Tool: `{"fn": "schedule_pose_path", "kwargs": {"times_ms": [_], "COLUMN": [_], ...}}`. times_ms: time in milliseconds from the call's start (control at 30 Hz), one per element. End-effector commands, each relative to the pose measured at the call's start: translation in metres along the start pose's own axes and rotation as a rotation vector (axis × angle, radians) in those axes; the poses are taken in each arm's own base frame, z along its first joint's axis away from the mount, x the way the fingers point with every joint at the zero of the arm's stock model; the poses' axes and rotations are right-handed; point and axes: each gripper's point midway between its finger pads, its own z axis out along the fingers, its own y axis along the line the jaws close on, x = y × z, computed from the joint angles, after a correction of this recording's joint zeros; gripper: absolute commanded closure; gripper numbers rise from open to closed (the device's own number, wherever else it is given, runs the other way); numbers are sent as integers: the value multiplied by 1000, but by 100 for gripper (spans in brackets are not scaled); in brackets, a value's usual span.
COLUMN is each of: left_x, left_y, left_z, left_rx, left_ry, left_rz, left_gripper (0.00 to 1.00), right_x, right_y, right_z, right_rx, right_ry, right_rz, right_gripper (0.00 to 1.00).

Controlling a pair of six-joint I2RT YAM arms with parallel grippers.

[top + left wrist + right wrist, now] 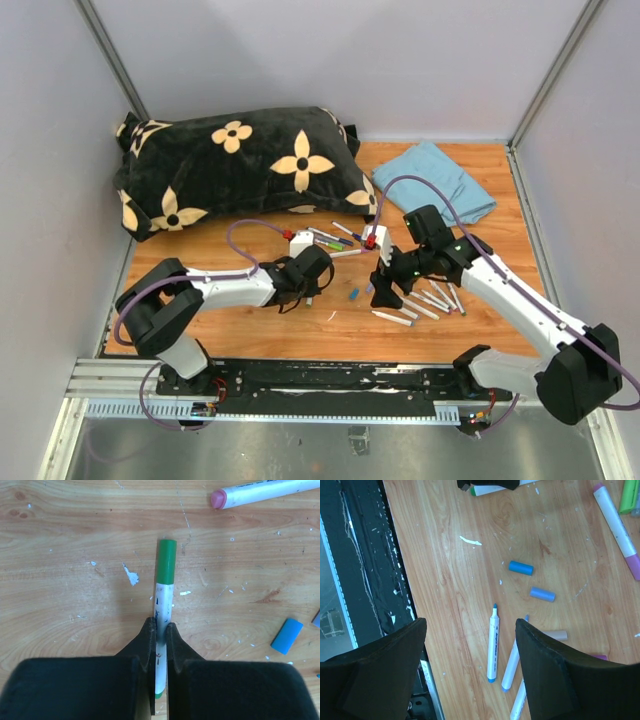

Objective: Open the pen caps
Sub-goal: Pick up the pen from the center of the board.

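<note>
Jaws: left gripper point(160, 630) pinching green pen point(163, 607) by barrel; right gripper point(470, 625) spread, empty | green cap point(166, 560) still on, mid table point(250, 335) | step: bracing pen | next: right grips cap, pulls straight off

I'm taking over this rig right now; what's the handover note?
Left gripper: shut on the green pen's barrel, green cap on.
Right gripper: open, empty, over the uncapped pens.
Done: several pens uncapped; two blue caps lie loose on the table.
Left: the green pen, then the capped pens near the pillow.
</note>
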Motion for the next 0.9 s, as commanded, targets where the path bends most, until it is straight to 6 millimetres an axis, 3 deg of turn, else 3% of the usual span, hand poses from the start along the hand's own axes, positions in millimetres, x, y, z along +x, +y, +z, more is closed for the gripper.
{"fn": "schedule_pose_path", "kwargs": {"times_ms": [0,267,500,867], "left_x": [21,11,4,2], "left_y": [8,4,-3,-12], "left_z": [-4,-15,-29,-41], "left_rx": [23,73,193,338], "left_ry": [69,18,-30,-56], "left_rz": [14,-47,-153,-321], "left_gripper": [100,100,100,100], "right_x": [-16,-57,-51,-49], "right_y": [7,-11,-19,-22], "right_z": [10,40,67,87], "right_rx": [-65,-102,-109,-159], "right_ry": [-56,-248,-361,-431], "right_rz": [38,153,248,407], "right_gripper": [27,28,28,27]}}
